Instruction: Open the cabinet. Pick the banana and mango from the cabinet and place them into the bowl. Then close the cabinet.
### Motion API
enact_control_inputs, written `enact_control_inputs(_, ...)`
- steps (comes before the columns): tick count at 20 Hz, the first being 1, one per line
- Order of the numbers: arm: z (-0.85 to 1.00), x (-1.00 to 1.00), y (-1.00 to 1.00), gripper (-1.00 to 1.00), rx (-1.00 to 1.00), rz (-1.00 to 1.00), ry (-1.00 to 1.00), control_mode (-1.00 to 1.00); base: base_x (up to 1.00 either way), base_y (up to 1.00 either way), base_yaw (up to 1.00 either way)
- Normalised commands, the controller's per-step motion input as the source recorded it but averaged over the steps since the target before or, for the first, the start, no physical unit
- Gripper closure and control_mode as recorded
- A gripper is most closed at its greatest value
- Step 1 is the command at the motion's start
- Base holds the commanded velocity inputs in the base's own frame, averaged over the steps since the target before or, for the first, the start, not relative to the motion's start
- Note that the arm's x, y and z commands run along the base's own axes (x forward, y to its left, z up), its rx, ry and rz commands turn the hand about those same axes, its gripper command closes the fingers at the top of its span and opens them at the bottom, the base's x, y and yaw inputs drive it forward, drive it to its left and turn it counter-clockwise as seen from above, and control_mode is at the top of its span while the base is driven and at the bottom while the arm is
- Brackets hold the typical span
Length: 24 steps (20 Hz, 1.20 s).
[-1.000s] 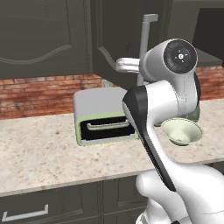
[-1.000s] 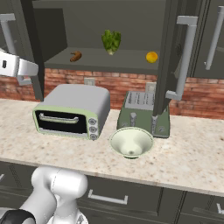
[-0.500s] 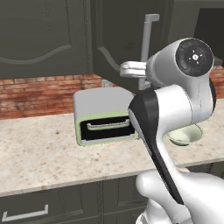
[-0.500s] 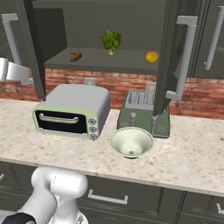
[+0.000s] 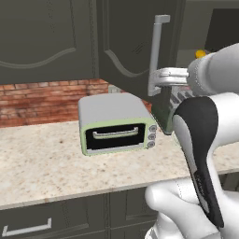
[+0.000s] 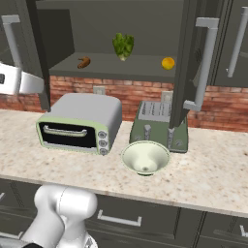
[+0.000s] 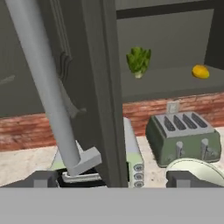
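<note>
Now the cabinet (image 6: 121, 43) is standing open w/ both arched doors swung outward. Inside, on its shelf, 3 items are sitting well apart: 1 banana (image 6: 84, 62) at the left, 1 green lettuce head (image 6: 123, 46) in the middle toward the back, 1 mango (image 6: 167, 63) at the right. In the hand view the lettuce (image 7: 138, 60) and mango (image 7: 201, 71) are showing beyond the door edge.

Below on the counter (image 6: 208, 174), 3 things are standing: a pale-green toaster oven (image 6: 80, 125) at left, a dark green toaster (image 6: 160, 127) to its right against the brick wall, and 1 bowl (image 6: 145, 157) just in front of the toaster, between the two appliances and nearer the counter edge.

The left door (image 5: 126, 46) is hanging out over the toaster oven, its long grey bar handle (image 5: 156, 53) facing the robot. The end effector (image 5: 163, 78) is sitting at the lower end of that handle. In the hand view the fingers (image 7: 43, 178) are standing wide apart, w/ the handle (image 7: 48, 92) and door edge running up between them; nothing is clamped. That door edge is blocking much of the hand view toward the shelf's left part.

The right door (image 6: 186, 63) is hanging open in front of the toaster, its handle (image 6: 203, 63) dropping down across it. In the right base view a white piece of the arm is reaching in from the left edge beside the left door.
</note>
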Motion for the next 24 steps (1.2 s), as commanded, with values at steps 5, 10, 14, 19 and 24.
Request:
enact_control_inputs(5,0.0,0.0,-0.51,-1.0,0.0,0.29,0.01,-1.0,0.0,0.0,0.0)
enact_control_inputs(10,-0.13,0.0,-0.17,-1.0,0.0,0.33,0.04,-1.0,0.0,0.0,0.0)
enact_control_inputs(14,-0.14,0.01,0.0,-1.0,0.0,0.21,0.0,-1.0,0.0,0.0,0.0)
enact_control_inputs(19,-0.17,0.15,0.0,-1.0,0.0,0.18,0.0,-1.0,0.0,0.0,0.0)
enact_control_inputs(24,-0.2,0.25,0.04,-1.0,0.0,0.17,0.0,-1.0,0.0,0.0,0.0)
